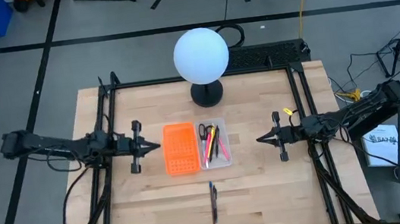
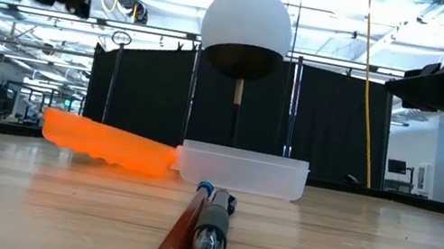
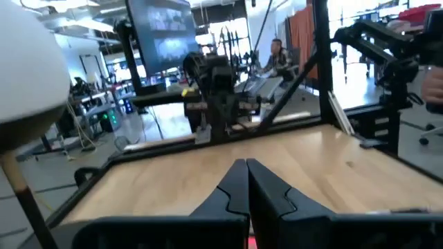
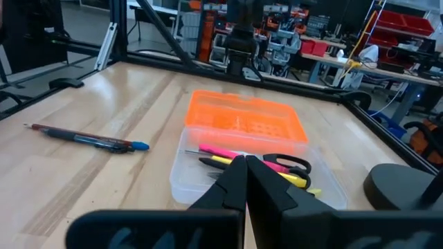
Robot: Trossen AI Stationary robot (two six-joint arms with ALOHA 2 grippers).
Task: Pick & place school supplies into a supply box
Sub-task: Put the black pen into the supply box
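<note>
The clear supply box (image 1: 216, 158) (image 4: 190, 181) lies at the table's middle. It holds black-handled scissors (image 4: 287, 163), a pink pen (image 4: 225, 152) and a yellow pen (image 4: 294, 179). A red-brown pencil (image 2: 174, 242) with a blue tip and a dark pen lie side by side on the wood near the table's near edge. My left gripper (image 1: 155, 143) (image 3: 246, 181) hovers shut left of the orange piece. My right gripper (image 1: 259, 138) (image 4: 246, 176) hovers shut right of the box. Neither touches anything.
An orange perforated rectangular piece (image 1: 180, 149) (image 2: 109, 141) lies against the box's left side. A lamp with a white globe (image 1: 201, 54) stands on a black base (image 1: 207, 93) behind the box. A black frame (image 1: 203, 76) borders the table. Bare wood lies to the near left and right.
</note>
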